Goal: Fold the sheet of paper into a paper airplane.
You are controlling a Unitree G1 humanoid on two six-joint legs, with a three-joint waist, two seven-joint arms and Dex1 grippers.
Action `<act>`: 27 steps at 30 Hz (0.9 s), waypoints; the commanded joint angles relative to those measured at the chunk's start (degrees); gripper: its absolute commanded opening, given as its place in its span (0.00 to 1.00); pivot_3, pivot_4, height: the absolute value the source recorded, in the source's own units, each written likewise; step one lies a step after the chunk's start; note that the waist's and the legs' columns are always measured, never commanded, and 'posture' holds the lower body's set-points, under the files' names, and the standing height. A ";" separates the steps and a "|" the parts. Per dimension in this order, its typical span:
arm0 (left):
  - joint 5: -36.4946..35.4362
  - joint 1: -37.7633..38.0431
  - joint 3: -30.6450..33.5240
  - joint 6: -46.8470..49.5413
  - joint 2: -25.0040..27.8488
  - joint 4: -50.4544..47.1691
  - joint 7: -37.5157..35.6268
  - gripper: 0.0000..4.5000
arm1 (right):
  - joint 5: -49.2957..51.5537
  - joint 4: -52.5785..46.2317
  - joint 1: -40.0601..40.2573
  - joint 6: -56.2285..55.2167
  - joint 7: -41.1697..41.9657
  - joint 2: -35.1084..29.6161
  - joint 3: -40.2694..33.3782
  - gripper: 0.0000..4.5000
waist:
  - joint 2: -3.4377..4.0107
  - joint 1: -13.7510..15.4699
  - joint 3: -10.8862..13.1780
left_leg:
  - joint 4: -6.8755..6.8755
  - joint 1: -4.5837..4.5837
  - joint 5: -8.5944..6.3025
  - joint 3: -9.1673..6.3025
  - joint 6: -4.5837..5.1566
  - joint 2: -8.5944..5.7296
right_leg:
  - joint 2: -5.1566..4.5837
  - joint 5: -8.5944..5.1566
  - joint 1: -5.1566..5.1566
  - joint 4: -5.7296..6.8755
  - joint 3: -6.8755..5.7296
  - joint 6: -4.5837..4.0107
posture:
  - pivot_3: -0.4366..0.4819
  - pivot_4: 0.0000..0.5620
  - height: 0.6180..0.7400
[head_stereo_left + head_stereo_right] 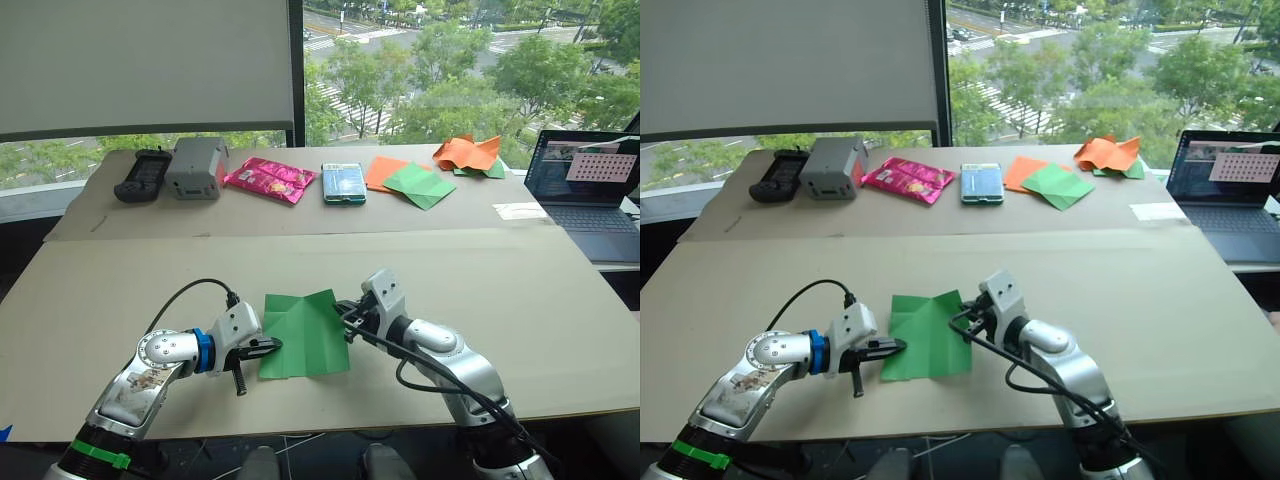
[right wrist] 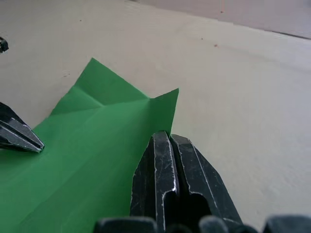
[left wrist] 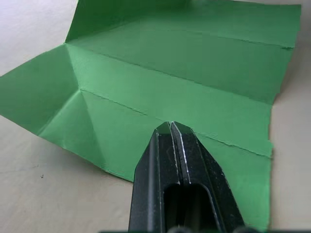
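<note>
The sheet of paper (image 1: 305, 335) is bright green with many crease lines. It lies on the near part of the table (image 1: 120, 290), between my two grippers. My left gripper (image 1: 272, 345) is shut, and its tips rest on top of the sheet near its left edge; the left wrist view shows the left gripper (image 3: 170, 127) with paper spreading beneath it. My right gripper (image 1: 343, 310) is shut on the sheet's right edge, which stands slightly raised. In the right wrist view the paper's edge runs into the seam between the right gripper's (image 2: 167, 135) fingers.
Along the far side of the table sit a black device (image 1: 140, 175), a grey box (image 1: 195, 167), a pink packet (image 1: 268, 180), a teal packet (image 1: 343, 183), smooth orange and green sheets (image 1: 410, 182) and a crumpled orange-and-green heap (image 1: 470, 153). A laptop (image 1: 585, 185) stands at the right.
</note>
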 commanded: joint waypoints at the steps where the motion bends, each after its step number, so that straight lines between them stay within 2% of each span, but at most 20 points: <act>1: -0.90 -0.87 0.92 -0.32 0.82 -0.08 -1.10 0.00 | -10.00 -4.55 1.52 -9.90 -2.04 -3.32 6.38 0.01 | -0.01 -0.01 0.00 | 0.00 0.01 -0.01 0.01 -0.01 0.00 | -0.01 0.00 -0.01 0.00 0.00 0.00 | 0.48 0.27 0.82; 8: -1.36 -1.63 1.14 0.53 2.16 0.16 -3.30 0.00 | -28.64 -1.20 -0.03 -20.84 -1.90 -10.31 17.85 0.01 | -0.13 -0.01 0.08 | 0.01 0.03 -0.02 0.03 -0.03 0.00 | -0.03 -0.01 -0.07 -0.03 0.00 -0.01 | 0.48 0.27 0.82; 13: -1.81 -3.21 1.58 0.95 2.45 1.37 -4.18 0.00 | -35.86 1.37 -2.79 -23.61 1.11 -10.63 21.72 0.01 | -0.31 0.09 0.19 | 0.01 0.04 -0.01 0.04 -0.03 0.00 | -0.02 -0.01 -0.05 -0.03 0.00 -0.01 | 0.48 0.27 0.82; 17: -3.25 -6.05 2.13 2.37 1.70 2.55 -4.37 0.00 | -37.36 3.63 -4.08 -22.28 4.74 -9.33 22.55 0.01 | -0.36 0.23 0.22 | 0.02 0.05 0.00 0.03 -0.01 0.00 | -0.01 0.00 0.00 -0.01 0.00 -0.01 | 0.48 0.27 0.82; 22: -7.20 -12.89 3.24 6.03 -2.46 6.95 -4.02 0.00 | -38.62 4.83 -4.00 -21.71 6.76 -8.01 22.23 0.01 | -0.43 0.27 0.18 | 0.04 0.09 0.07 0.02 0.11 0.00 | 0.02 0.00 0.09 0.02 -0.01 0.00 | 0.48 0.27 0.82; 27: -3.08 -18.04 -0.79 2.59 -5.30 15.57 -4.12 0.00 | -39.67 5.49 -3.51 -21.68 7.41 -6.81 21.90 0.01 | -0.41 0.04 0.15 | 0.05 0.17 0.27 0.01 0.43 0.00 | 0.05 0.00 0.17 0.09 0.00 0.01 | 0.48 0.27 0.82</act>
